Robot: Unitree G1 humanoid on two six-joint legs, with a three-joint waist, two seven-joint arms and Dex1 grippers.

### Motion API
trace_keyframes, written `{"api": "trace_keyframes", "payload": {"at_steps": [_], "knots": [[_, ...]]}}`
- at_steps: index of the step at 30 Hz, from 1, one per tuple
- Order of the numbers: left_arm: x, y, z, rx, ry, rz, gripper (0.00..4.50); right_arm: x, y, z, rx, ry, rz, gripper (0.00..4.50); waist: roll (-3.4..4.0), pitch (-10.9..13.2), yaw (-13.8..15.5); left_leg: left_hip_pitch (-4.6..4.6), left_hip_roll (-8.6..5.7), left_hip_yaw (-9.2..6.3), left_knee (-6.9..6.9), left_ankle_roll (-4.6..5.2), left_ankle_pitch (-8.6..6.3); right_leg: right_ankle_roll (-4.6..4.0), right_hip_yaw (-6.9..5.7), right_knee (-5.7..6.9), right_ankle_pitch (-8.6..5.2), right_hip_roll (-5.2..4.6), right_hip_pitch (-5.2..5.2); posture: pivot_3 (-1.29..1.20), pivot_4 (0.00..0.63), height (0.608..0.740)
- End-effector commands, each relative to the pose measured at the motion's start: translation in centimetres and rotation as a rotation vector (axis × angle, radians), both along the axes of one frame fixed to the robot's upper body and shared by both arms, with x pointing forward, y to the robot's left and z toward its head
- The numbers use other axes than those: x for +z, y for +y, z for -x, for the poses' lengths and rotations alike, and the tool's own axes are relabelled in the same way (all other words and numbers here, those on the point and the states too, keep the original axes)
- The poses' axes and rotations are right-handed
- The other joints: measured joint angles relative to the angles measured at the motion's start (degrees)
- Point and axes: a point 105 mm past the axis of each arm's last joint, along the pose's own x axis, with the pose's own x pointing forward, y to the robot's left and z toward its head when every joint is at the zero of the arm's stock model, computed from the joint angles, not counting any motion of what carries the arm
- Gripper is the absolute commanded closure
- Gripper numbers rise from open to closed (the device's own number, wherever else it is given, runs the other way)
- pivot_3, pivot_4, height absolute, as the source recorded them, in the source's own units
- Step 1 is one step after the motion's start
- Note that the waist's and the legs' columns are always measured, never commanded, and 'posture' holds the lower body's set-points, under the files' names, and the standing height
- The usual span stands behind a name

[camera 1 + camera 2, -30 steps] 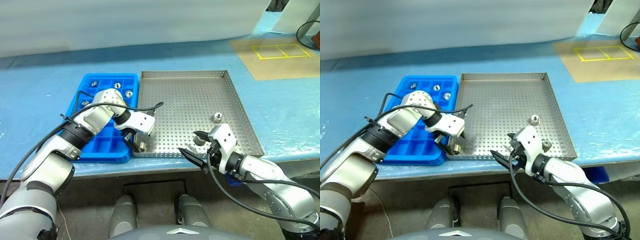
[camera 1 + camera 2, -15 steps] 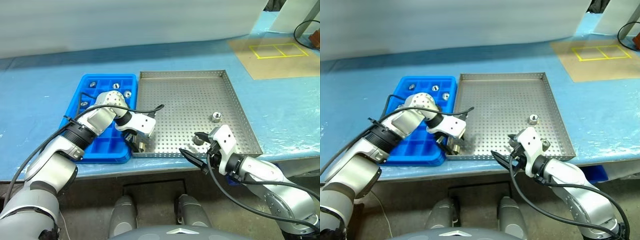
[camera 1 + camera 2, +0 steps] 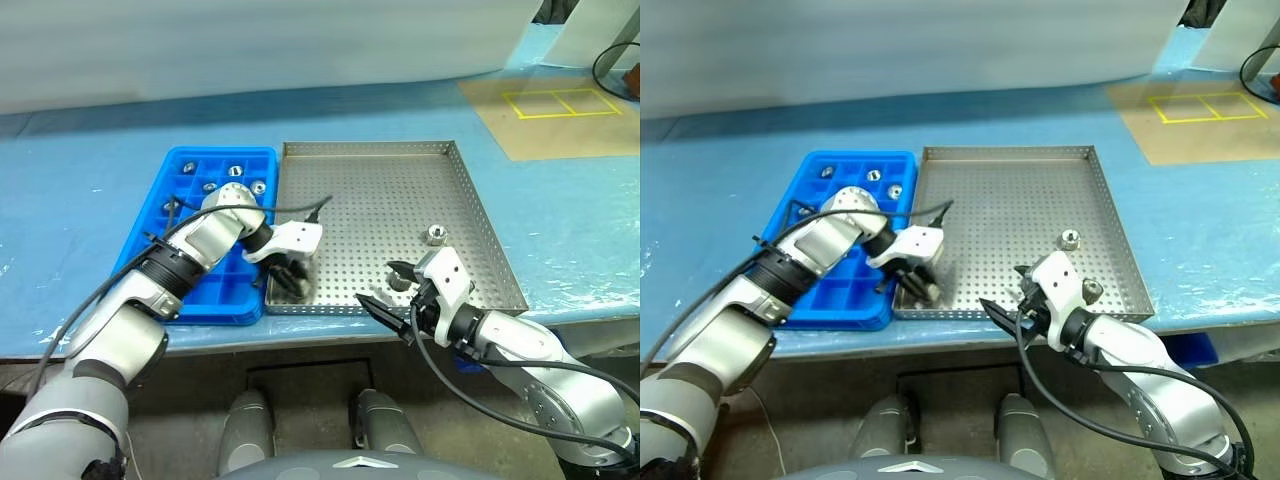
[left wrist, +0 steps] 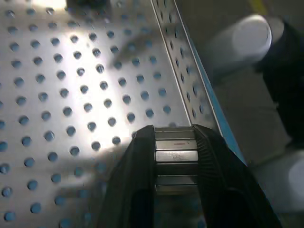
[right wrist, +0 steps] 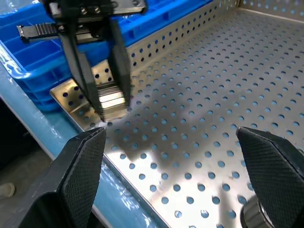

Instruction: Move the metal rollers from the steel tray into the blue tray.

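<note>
Closed since earlier, left gripper (image 4: 175, 159) clamps one roller (image 4: 175, 156); right gripper (image 5: 173, 166) gapes wide.

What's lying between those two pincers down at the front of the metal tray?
Only bare perforated floor of the steel tray. In the right wrist view, nothing lies between the left pincer, shut on a metal roller, and the open right pincer.

You are looking at a workshop or factory test bench. The desk (image 3: 90, 200) is covered in blue protective film, wrinkled at its edges. A perforated steel tray (image 3: 470, 215) and a blue tray (image 3: 195, 290) with square cells sit on it, the kind used for sorting small parts. Yellow tape marks (image 3: 560, 102) box off a brown mat (image 3: 600, 135) at the far right, beside a black cable (image 3: 605, 60).
</note>
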Motion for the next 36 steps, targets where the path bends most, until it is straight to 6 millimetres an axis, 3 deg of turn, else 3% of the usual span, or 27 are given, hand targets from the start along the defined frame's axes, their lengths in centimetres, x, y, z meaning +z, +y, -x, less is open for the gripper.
{"api": "trace_keyframes", "payload": {"at_steps": [1, 10, 16, 25, 32, 36], "knots": [[3.7, -0.8, -1.4, 0.148, -0.069, 0.175, 3.70, 0.8, 0.7, -0.7, 0.054, -0.047, -0.012, 0.00, 0.00, 0.00, -0.13, 0.01, 0.00, 0.00, 0.01, 0.00, 0.00, 0.00, 0.00, 0.01, 0.00, 0.00, 0.00, -0.27, 0.150, 0.740], [7.3, 1.8, -2.9, 0.528, -0.162, 0.420, 3.70, 1.4, 3.4, -3.9, 0.259, -0.079, -0.023, 0.00, -0.01, 0.02, 1.23, -0.10, 0.02, -0.08, 0.00, -0.01, 0.02, -0.01, -0.14, 0.03, 0.00, 0.02, -0.05, 0.01, 0.150, 0.740], [7.6, 5.1, -2.1, 0.838, -0.276, 0.527, 3.70, 2.1, 5.2, -6.1, 0.428, -0.112, -0.001, 0.00, -0.02, 0.03, 3.99, -0.61, 0.05, -0.26, 0.12, 0.19, 0.13, -0.03, -0.38, 0.10, 0.01, -0.02, -0.35, 0.19, 0.150, 0.740], [6.6, 10.0, 0.4, 1.173, -0.387, 0.566, 3.70, 3.8, 8.1, -7.9, 0.720, -0.148, 0.045, 0.00, -0.03, 0.04, 9.00, -1.55, 0.07, -1.01, 0.53, 0.21, 0.13, -0.11, -1.08, 0.17, 0.03, -0.05, -0.74, 0.42, 0.150, 0.740], [3.9, 11.9, 3.6, 1.363, -0.356, 0.539, 3.70, 4.6, 10.1, -8.6, 0.847, -0.193, 0.078, 0.00, -0.03, 0.04, 12.15, -2.06, 0.13, -1.61, 0.83, 0.26, 0.10, -0.26, -1.66, 0.19, 0.05, -0.06, -0.75, 0.49, 0.150, 0.740], [2.9, 12.0, 3.9, 1.399, -0.342, 0.514, 3.70, 4.6, 10.6, -8.6, 0.877, -0.201, 0.079, 0.00, -0.02, 0.05, 14.10, -2.06, 0.39, -1.68, 0.84, 0.28, 0.12, -0.28, -1.74, 0.21, 0.06, -0.04, -0.73, 0.50, 0.150, 0.740]]}}
